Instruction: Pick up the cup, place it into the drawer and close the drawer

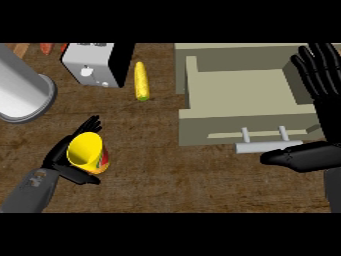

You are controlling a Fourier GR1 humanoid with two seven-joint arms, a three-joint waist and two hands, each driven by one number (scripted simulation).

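Left hand [68, 157]: at lower left of the head view, forearm entering from the bottom edge and angled up and to the right. Fingers and thumb are open beside the cup [88, 152], which sits by the palm. The cup is yellow with a red and green patch on its side, tilted, mouth facing up and to the left. It lies over the wooden counter [173, 175], well apart from the drawer [239, 95].

Right hand [322, 90]: at the right edge, palm flat, fingers straight and spread, pointing toward the top of the view. The thumb [298, 156] juts left, its tip just beside the drawer's handle [265, 146]; contact cannot be judged. It holds nothing.

Drawer: beige, pulled open, interior visible, with the front panel and pale bar handle toward the robot.

Other items: a corn cob [140, 81] lies left of the drawer. A white and black appliance [98, 64] stands at upper left. A grey cylinder [14, 87] stands at far left.
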